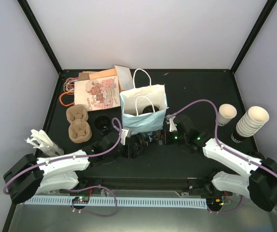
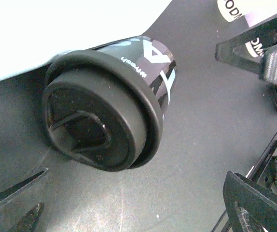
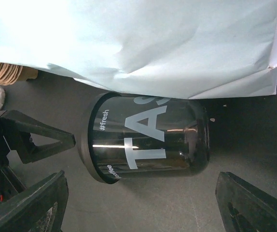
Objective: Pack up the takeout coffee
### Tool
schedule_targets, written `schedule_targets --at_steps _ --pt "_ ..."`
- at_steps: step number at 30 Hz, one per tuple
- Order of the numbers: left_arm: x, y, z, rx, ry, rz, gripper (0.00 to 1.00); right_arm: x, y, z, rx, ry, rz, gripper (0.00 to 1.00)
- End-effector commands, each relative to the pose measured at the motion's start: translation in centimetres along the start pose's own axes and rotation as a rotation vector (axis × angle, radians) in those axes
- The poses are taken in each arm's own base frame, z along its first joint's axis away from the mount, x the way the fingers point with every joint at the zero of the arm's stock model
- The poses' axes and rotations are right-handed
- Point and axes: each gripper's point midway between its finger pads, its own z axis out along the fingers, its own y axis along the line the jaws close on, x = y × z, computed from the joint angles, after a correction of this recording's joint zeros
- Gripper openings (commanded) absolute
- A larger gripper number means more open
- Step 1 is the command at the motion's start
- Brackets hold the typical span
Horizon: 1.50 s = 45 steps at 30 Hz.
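Left end effector point(image 2: 136, 174) and right end effector point(image 3: 138, 180), both open, flank the toppled takeout coffee point(image 3: 148, 140), indistinct from overhead

Looking like a robotics lab cell: plain white panels point(image 1: 148, 29) and black frame posts point(image 1: 39, 36) enclosing a black table point(image 1: 196, 87); slotted cable duct point(image 1: 143, 202) running along near edge.

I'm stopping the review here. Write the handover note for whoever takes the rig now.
Grippers: left gripper and right gripper are both open and empty.
Things: the tipped cup, lidded, lies on its side against the bag, between the grippers. A black lid shows inside the bag. A standing cup is left of the bag.
Done: apparently one cup bagged.
Left: pick up the tipped cup and bag it, then probably the standing one.
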Motion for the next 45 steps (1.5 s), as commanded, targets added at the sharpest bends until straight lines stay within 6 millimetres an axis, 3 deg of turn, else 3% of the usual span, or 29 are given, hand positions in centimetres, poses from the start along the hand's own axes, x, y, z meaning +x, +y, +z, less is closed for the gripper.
schedule_targets --at_steps 1,9,14,17,26,34,40,45 --pt "-2.4 -1.7 0.7 0.051 -0.092 0.062 0.99 -0.7 0.0 0.7 -0.03 -0.044 0.028 0.86" --pt "-3.1 -0.4 1.4 0.022 -0.148 0.11 0.99 -0.8 -1.2 1.6 -0.095 -0.032 0.1 0.79" --pt "-3.3 -0.5 1.3 0.092 -0.143 0.119 0.99 -0.9 -2.4 2.9 -0.12 0.006 0.136 0.75" --pt "-2.9 -0.1 1.7 0.121 -0.1 0.11 0.99 -0.8 -2.5 3.7 -0.157 0.033 0.157 0.68" --pt "-2.0 1.3 2.3 0.163 -0.053 0.046 0.98 -0.4 -3.5 4.8 -0.197 0.065 0.209 0.62" --pt "-1.9 1.4 2.2 0.19 -0.043 0.029 0.96 0.3 -4.4 5.5 -0.202 0.09 0.239 0.46" --pt "-2.3 1.5 2.4 0.215 -0.046 0.028 0.94 0.6 -4.7 5.6 -0.211 0.097 0.25 0.45" --pt "-2.5 1.4 2.6 0.264 -0.049 0.003 0.84 0.6 -5.2 5.7 -0.207 0.101 0.257 0.44"
